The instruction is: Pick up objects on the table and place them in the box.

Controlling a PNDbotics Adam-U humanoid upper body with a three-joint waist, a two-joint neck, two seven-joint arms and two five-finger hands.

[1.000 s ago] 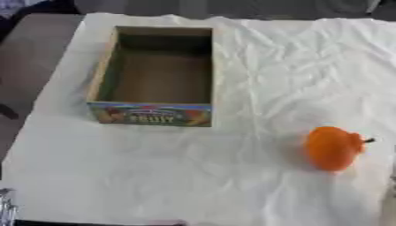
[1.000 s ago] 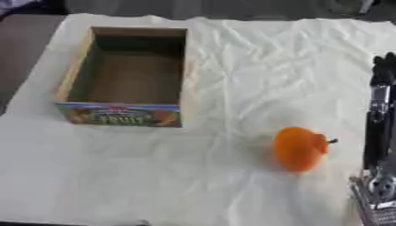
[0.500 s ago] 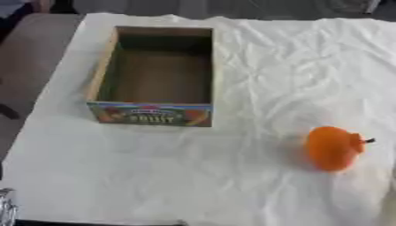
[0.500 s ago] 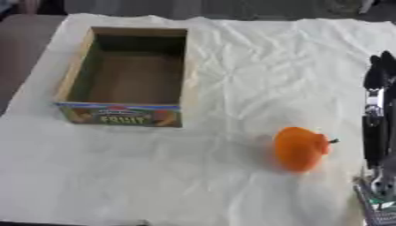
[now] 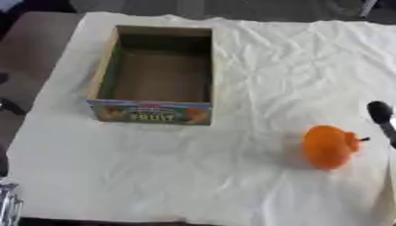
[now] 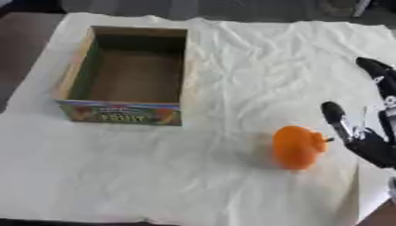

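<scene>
In the left eye view I see the cardboard fruit box standing open on the white cloth, its long axis running away from me and its printed end wall facing me. The cloth reaches nearly to the picture's near edge, with wide bare room between the box and the orange fruit off to the right. The fruit lies on its side on the cloth, slightly wider than tall, its small dark stem pointing right. At the right edge only one dark finger of my right hand shows, just beside the fruit and not touching it. A bit of silver metal shows at the lower left corner; I cannot tell whether it is my left hand.

In the right eye view my right hand shows more fully: fingers straight and spread, holding nothing, one finger close to the fruit's stem side. Dark tabletop shows past the cloth's left edge.
</scene>
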